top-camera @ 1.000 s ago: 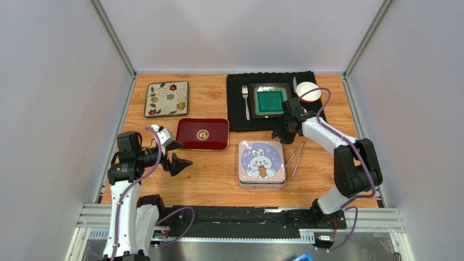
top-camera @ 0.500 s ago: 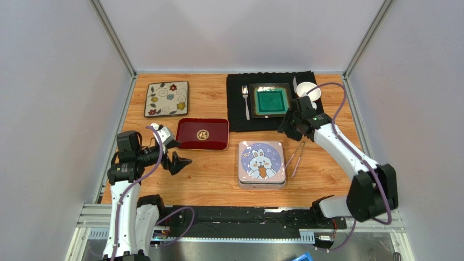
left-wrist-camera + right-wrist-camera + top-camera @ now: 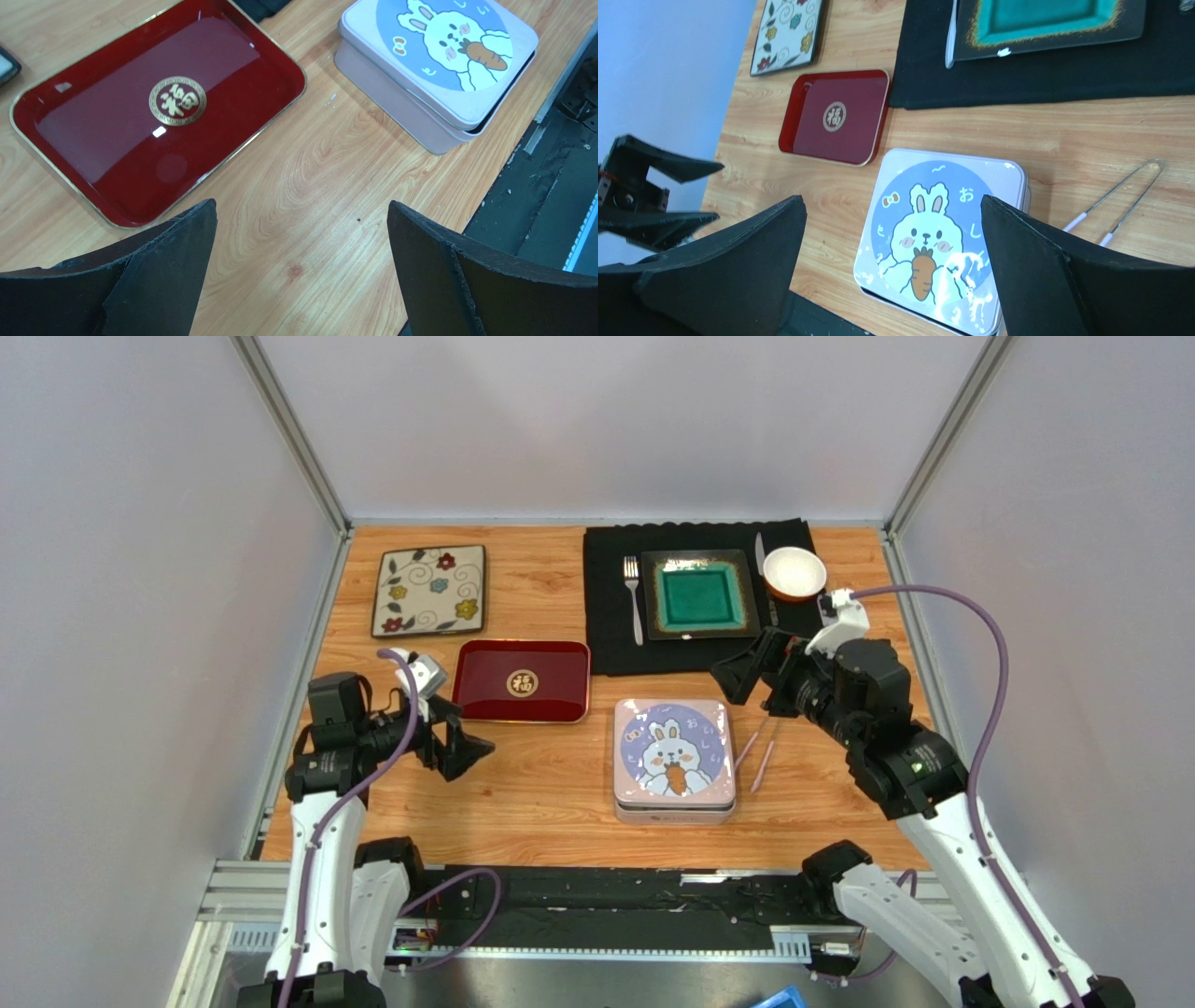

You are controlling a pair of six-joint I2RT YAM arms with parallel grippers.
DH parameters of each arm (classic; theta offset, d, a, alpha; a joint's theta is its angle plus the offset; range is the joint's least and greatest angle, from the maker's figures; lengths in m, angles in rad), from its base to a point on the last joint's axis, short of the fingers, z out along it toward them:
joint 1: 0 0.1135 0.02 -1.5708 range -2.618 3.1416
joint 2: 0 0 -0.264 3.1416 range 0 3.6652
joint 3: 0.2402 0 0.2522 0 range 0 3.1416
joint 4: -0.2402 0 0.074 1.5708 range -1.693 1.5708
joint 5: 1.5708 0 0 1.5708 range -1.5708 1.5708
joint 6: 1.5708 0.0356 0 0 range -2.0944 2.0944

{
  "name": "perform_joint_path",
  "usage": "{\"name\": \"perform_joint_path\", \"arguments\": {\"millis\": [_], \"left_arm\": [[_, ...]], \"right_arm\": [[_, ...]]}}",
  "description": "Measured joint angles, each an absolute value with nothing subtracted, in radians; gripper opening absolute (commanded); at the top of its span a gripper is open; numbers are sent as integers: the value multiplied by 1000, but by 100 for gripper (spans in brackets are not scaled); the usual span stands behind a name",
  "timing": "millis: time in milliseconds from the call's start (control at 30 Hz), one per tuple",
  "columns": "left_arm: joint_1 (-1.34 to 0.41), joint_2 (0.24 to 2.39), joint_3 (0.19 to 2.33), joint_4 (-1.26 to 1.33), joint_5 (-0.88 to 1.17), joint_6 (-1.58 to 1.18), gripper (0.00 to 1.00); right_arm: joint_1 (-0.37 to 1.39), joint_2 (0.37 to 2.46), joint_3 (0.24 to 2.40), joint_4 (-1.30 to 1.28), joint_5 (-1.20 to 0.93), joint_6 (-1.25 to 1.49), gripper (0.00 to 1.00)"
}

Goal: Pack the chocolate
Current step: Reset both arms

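Note:
No chocolate shows in any view. A closed lavender tin (image 3: 675,756) with a bunny and carrot on its lid sits at the near middle of the table. My right gripper (image 3: 751,679) hovers open above the tin's far right corner, and the tin (image 3: 941,231) lies below its spread jaws (image 3: 892,199). My left gripper (image 3: 463,742) hangs open over bare wood, just near of the red lacquer tray (image 3: 522,679). In the left wrist view the left gripper (image 3: 302,204) holds nothing, with the tray (image 3: 140,126) and the tin (image 3: 435,63) ahead of it.
Thin metal tongs (image 3: 759,742) lie on the wood right of the tin. A black mat (image 3: 610,637) at the back holds a green square plate (image 3: 700,595), a fork (image 3: 633,598) and a white bowl (image 3: 794,573). A flowered square plate (image 3: 429,590) sits back left.
My right arm has risen well up near the front edge of the black mat, and its jaws have spread wide. My left gripper opened slightly and barely shifted.

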State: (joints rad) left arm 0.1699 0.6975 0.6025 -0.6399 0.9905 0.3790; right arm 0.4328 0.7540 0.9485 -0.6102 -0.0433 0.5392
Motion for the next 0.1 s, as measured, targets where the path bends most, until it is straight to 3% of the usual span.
{"name": "perform_joint_path", "arguments": {"millis": [100], "left_arm": [[170,699,586,-629,971,358,99]], "right_arm": [[451,723,912,-615,-57,525,99]]}}
